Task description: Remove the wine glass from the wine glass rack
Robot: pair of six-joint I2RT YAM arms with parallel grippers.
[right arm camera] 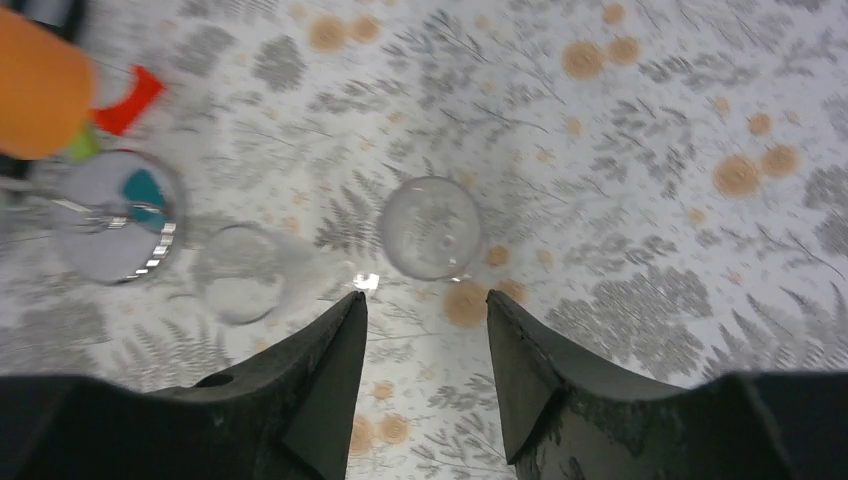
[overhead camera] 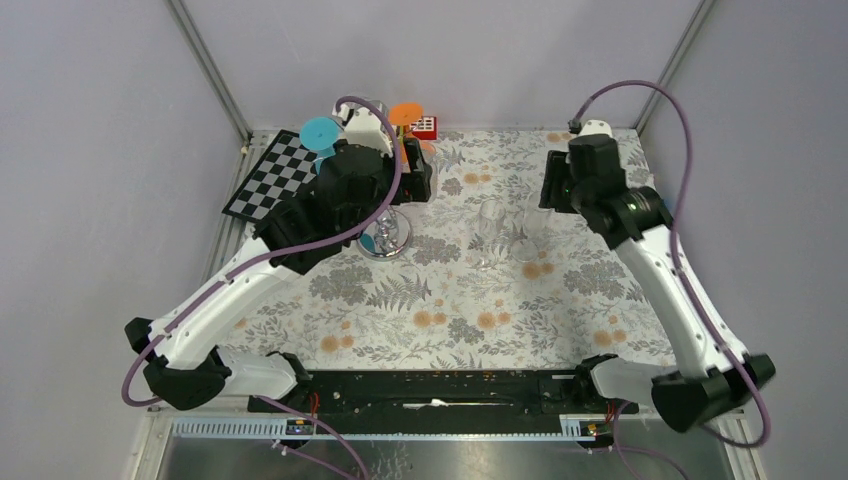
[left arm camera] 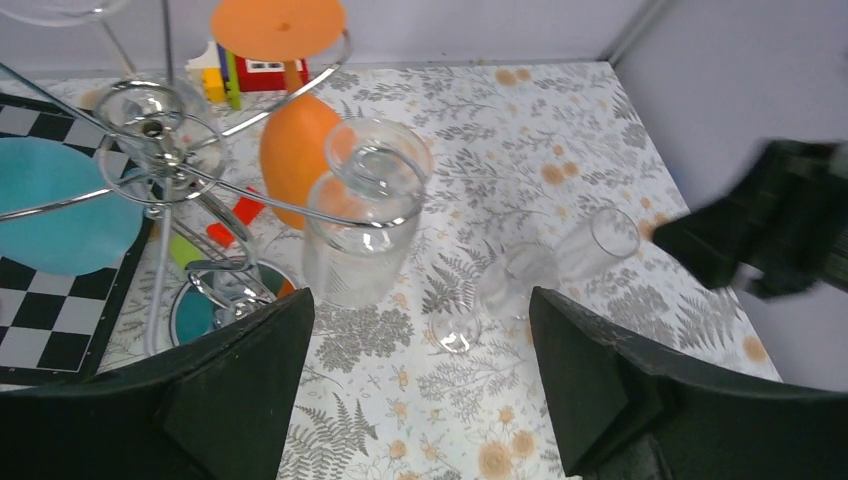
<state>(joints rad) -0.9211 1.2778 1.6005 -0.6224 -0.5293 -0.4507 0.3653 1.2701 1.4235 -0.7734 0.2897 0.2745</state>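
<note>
The silver wire wine glass rack stands at the back left on its round shiny base. A clear wine glass hangs upside down in one curled arm, foot up. An orange glass and a teal glass foot hang on other arms. My left gripper is open wide, just short of the clear hanging glass, which sits in the left part of the gap. My right gripper is open and empty above two clear glasses that stand on the table.
A black-and-white chessboard lies left of the rack. A red toy house and coloured blocks sit behind it. The two standing glasses are mid-table on the floral cloth. Grey walls close in the back, left and right.
</note>
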